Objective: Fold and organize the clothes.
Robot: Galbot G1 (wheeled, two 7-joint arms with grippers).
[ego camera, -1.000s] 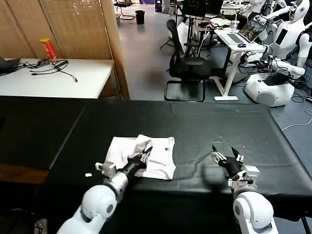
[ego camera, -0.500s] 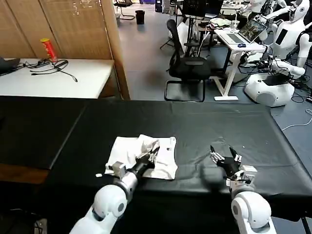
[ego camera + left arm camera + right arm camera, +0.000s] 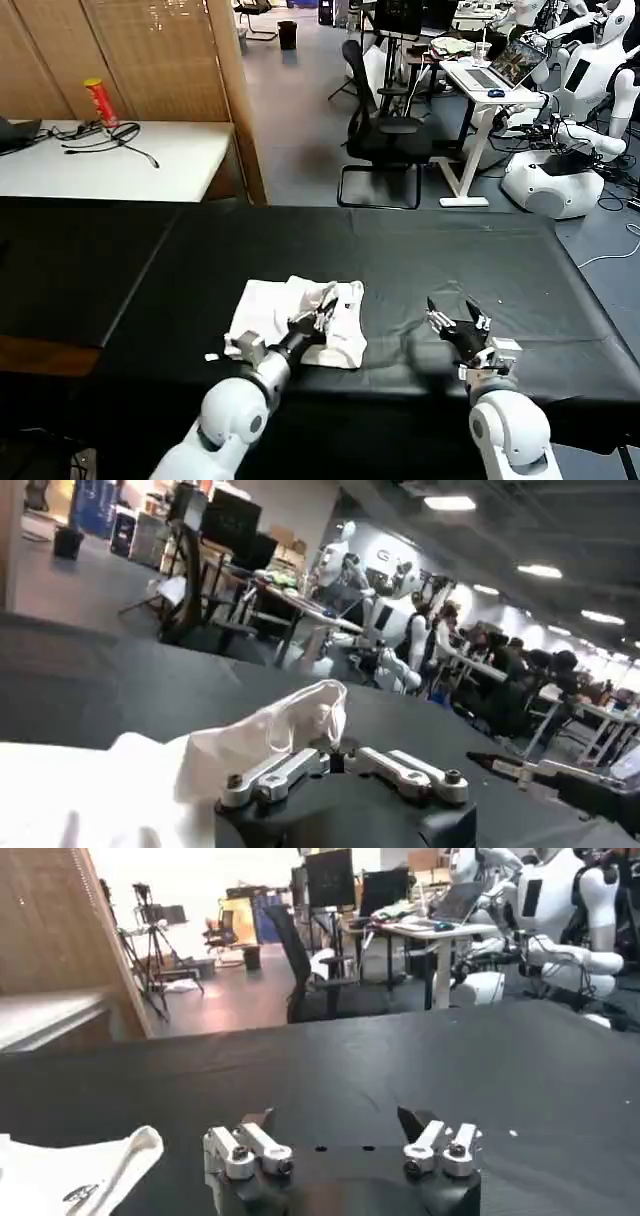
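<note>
T-shirt (image 3: 298,322), white and bunched, sits low and centre in the head view on the black counter (image 3: 420,250); my left hand (image 3: 322,318) is clenched on a fold of it, my right hand (image 3: 455,318) released, lower right, apart from the shirt.

Left wrist view: the pinched fold (image 3: 285,730) stands at mid-frame, so I'd carry it low and flat.

Right wrist view: shirt edge (image 3: 95,1168) lower left, fingers spread.

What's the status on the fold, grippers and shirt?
Left gripper shut on a lifted fold of the T-shirt. Right gripper open, hovering over bare black table covering. Nothing in the way.
</note>
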